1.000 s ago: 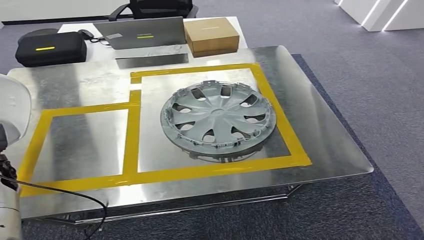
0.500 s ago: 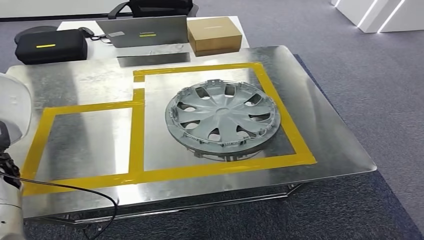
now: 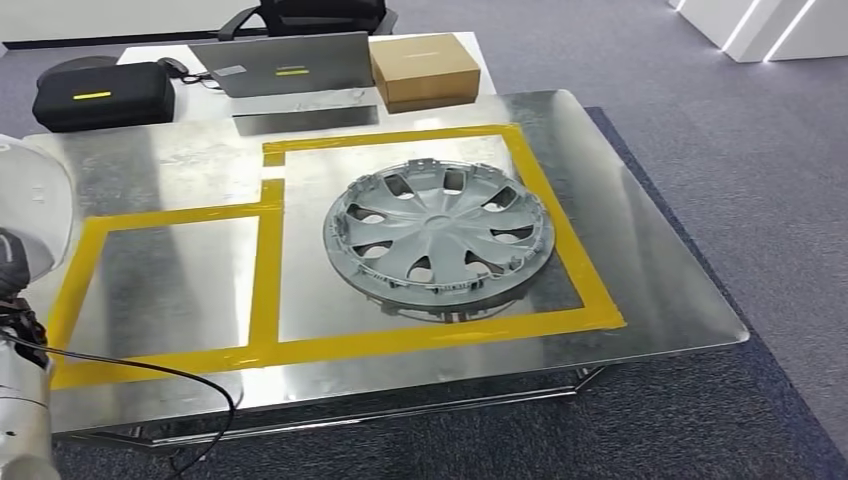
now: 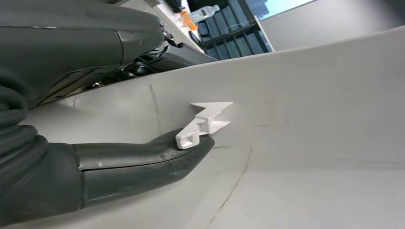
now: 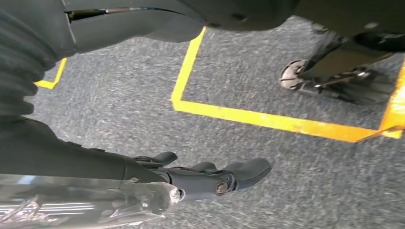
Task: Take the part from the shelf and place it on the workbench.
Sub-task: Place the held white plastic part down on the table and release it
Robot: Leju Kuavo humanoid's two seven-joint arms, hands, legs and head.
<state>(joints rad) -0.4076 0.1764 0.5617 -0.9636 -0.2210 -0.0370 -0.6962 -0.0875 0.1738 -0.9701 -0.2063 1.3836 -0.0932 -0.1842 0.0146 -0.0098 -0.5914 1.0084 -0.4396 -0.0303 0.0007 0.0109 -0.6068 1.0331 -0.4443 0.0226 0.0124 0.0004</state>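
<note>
1. Judging by the head view, the hubcap lies flat on the tabletop, right of centre in the frame, inside the larger square of yellow tape. The placing does not look done, as your left hand is still at a large pale panel.
2. Your left hand has one dark digit stretched out, its tip touching or just beside a small white clip on a pale grey panel. I cannot tell whether the fingers hold anything or how far apart they are. If that tip is hooked on the clip, moving the arm could snag it, so check first.
3. Your right hand hangs over the carpet, its fingers stretched out and holding nothing, below a yellow floor line. It is not a threat to the hubcap.
4. A black cable loops from the left arm, at the lower left of the head view, across the near tabletop edge. A swing of that arm could drag it over the metal, or catch the edge.
5. The hubcap's lower rim sits close to the front tape strip, so a knock could push it across the line.
6. At the top of the frame, beyond the tabletop, stand a black case, a laptop and a cardboard box, all well apart from the hubcap and not in the way.
</note>
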